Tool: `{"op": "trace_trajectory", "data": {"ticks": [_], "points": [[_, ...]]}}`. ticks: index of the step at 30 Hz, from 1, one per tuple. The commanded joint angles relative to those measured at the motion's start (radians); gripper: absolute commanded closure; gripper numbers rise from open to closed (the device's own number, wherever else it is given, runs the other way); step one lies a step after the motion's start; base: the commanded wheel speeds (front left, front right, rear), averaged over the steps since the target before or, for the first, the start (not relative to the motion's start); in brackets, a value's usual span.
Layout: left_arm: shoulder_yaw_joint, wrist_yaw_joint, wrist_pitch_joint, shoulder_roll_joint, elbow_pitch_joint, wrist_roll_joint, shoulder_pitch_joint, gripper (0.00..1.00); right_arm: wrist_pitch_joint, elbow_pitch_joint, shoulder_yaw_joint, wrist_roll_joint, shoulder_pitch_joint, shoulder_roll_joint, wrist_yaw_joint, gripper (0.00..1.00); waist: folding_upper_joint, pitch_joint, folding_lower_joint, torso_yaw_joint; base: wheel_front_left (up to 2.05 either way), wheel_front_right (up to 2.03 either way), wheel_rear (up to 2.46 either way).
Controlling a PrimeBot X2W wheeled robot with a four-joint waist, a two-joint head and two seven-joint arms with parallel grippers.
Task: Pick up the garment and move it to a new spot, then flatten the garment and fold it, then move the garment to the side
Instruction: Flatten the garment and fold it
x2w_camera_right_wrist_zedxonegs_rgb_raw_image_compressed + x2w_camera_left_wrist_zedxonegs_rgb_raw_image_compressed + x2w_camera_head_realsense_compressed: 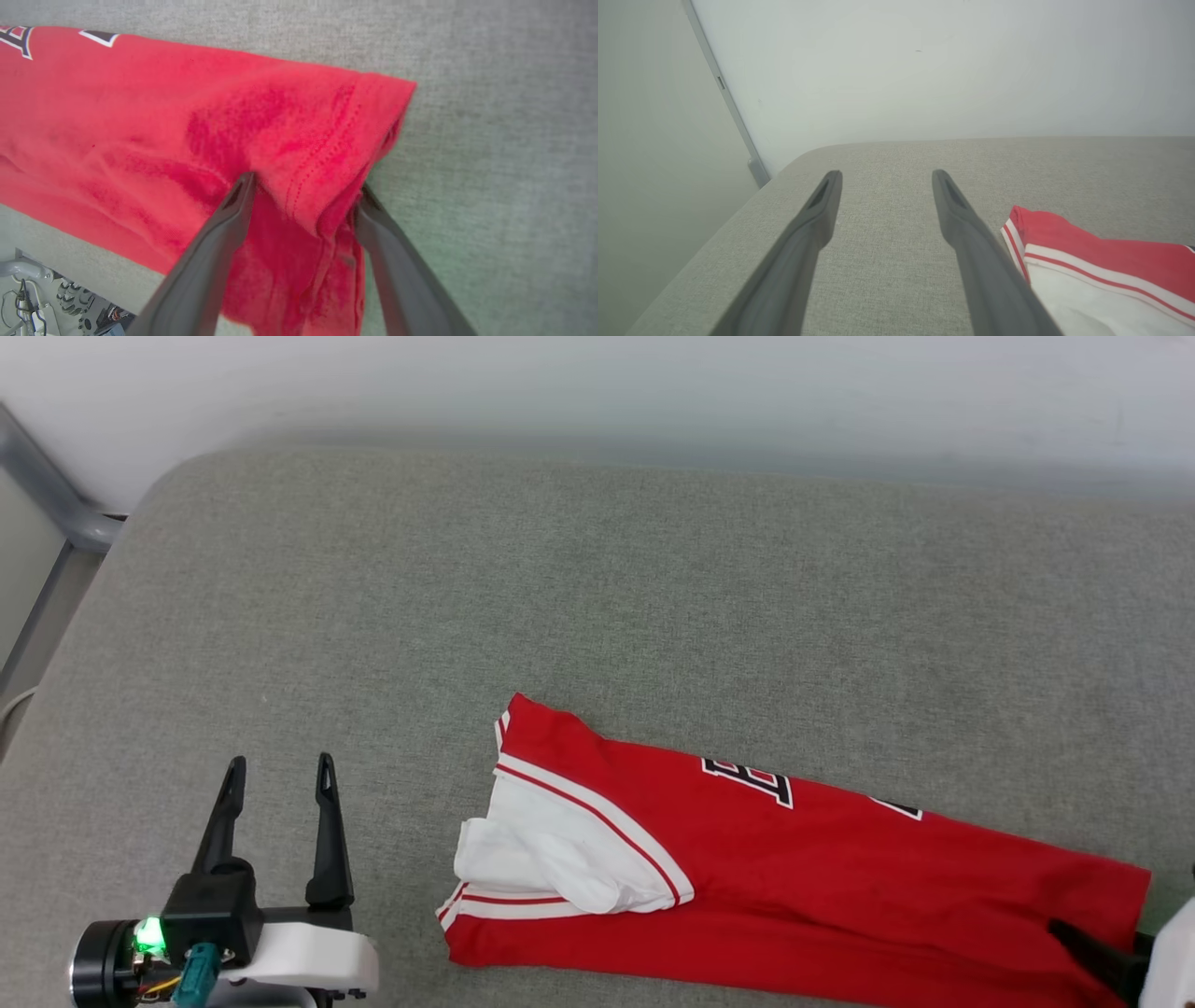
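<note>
Garment (794, 877) long axis left–right — sleeve left, hem right, left pincer (280, 762) released, right pincer (306, 182) released astride hem.

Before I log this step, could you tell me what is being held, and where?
Nothing: both jaws stand open; the right gripper straddles the shirt's hem.

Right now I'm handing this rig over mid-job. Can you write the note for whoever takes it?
Left gripper: open, empty, over the bare grey cushion to the left of the garment.
Right gripper: open, fingers astride the garment's bunched red hem corner at its right end, not clamped.
Garment: on the cushion near the robot's side, folded lengthwise into a long band, white sleeve on top at the left end.
Done: apparently flattened and folded once.
Left: probably fold it shorter, then move it aside.
</note>
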Motion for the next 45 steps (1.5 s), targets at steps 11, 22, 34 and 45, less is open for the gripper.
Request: {"op": "trace_trajectory", "data": {"ticks": [11, 22, 34, 45], "points": [[0.066, -0.114, -0.002, -0.127, 0.004, 0.138, 0.032, 0.0, -0.072, 0.052, 0.118, 0.01, -0.04, 0.04, 0.0, 0.0, -0.0001, -0.004, 0.0, 0.01, 0.0, 0.0, 0.0], [0.117, -0.202, -0.002, -0.184, 0.028, 0.2, 0.054, 0.0, -0.18, 0.16, 0.132, 0.002, -0.075, -0.033, -0.002, 1.0, -0.0001, -0.038, 0.0, -0.01, 0.0, 0.0, 0.0], [0.15, -0.235, -0.002, -0.205, 0.042, 0.237, 0.084, 0.0, -0.193, 0.28, 0.039, -0.052, -0.081, -0.119, -0.001, 1.0, -0.0001, -0.086, 0.0, -0.032, 0.0, 0.0, 0.0], [0.167, -0.255, -0.002, -0.218, 0.054, 0.244, 0.116, 0.0, -0.058, -0.048, 0.036, 0.011, -0.012, -0.1, -0.001, 1.0, -0.0001, -0.125, 0.0, -0.058, 0.0, 0.0, 0.0]]}}
